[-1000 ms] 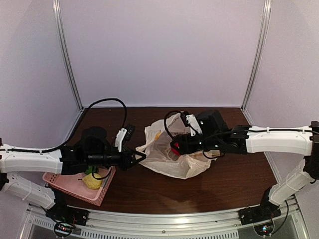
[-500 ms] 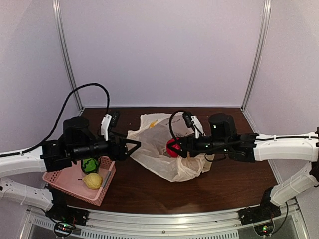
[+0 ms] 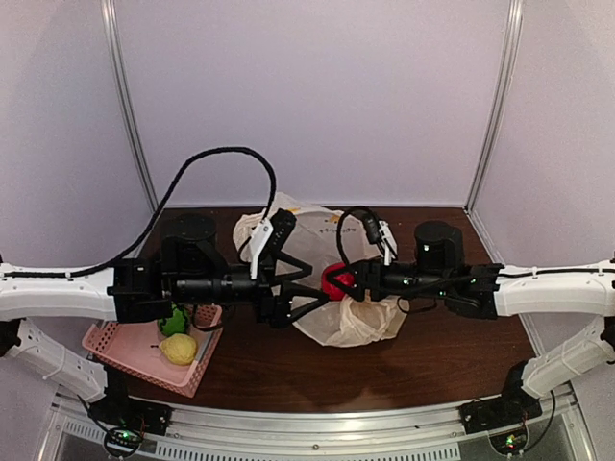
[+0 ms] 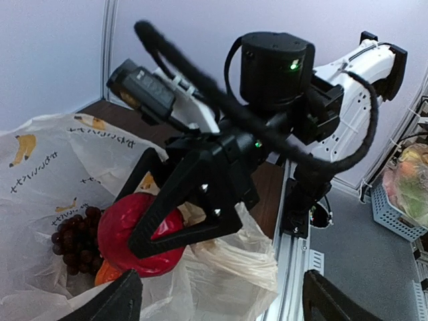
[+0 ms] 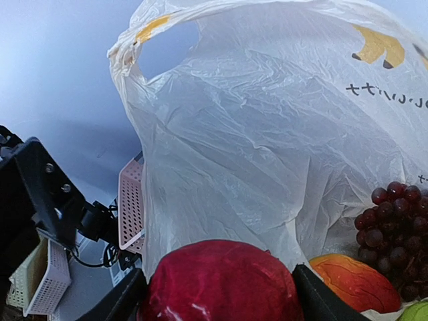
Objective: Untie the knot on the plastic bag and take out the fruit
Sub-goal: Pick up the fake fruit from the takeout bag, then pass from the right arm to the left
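Note:
The plastic bag [image 3: 357, 325] lies open in mid-table, pale with banana prints [image 4: 47, 160] [image 5: 267, 134]. No knot is in view; a handle loop [image 5: 134, 47] hangs loose. My right gripper [image 3: 342, 281] [image 5: 221, 297] is shut on a red apple [image 3: 335, 286] [image 4: 124, 231] [image 5: 221, 281] at the bag's mouth. Purple grapes [image 4: 73, 234] [image 5: 391, 221] and an orange-red fruit [image 5: 354, 281] rest inside the bag. My left gripper [image 3: 320, 290] [image 4: 221, 307] is open, just left of the apple, with nothing between its fingers.
A pink perforated basket [image 3: 115, 353] [image 5: 130, 207] sits at the near left, holding a yellow pear [image 3: 179, 349] and a green striped ball [image 3: 173, 320]. The left arm's cable [image 3: 231, 154] arches high above the table. The metal rail [image 3: 317, 423] runs along the near edge.
My left gripper opened and swept right from beside the basket to the bag's mouth. The right gripper kept the apple near the same spot; the bag shifted and its rear rose.

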`<state>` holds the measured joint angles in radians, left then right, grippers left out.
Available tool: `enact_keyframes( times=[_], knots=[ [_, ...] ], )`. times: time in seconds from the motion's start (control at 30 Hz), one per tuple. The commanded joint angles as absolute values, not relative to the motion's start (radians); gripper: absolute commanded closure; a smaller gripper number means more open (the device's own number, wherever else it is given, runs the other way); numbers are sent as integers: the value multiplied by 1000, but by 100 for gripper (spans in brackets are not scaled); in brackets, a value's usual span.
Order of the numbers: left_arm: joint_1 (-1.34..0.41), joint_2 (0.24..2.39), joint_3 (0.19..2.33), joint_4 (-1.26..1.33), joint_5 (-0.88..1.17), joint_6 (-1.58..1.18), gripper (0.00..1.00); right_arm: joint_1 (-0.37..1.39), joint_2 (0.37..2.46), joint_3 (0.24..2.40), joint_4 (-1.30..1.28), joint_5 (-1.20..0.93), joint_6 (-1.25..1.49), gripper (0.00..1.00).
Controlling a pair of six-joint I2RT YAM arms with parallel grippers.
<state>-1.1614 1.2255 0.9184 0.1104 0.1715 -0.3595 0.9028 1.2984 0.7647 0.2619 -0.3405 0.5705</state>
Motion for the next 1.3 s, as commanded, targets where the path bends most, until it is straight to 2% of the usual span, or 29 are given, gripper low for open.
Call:
enact_keyframes(
  times=[0.0, 0.17, 0.37, 0.67, 0.9, 1.27],
  knots=[
    [-1158, 1281, 936, 135, 125, -318, 13, 891, 1234, 729, 329, -367, 609, 39],
    [-1149, 1318, 918, 176, 88, -326, 3, 885, 1205, 697, 351, -393, 627, 38],
    [-1115, 1362, 899, 257, 148, -352, 2, 884, 1203, 674, 393, -441, 655, 38],
    [-1112, 1463, 928, 277, 258, -348, 17, 882, 1206, 670, 424, -478, 675, 38],
    [-1104, 1490, 940, 322, 261, -365, 22, 880, 1216, 667, 417, -488, 669, 38],
    [-1100, 1500, 939, 361, 254, -372, 5, 880, 1238, 665, 427, -506, 678, 38]
  ],
)
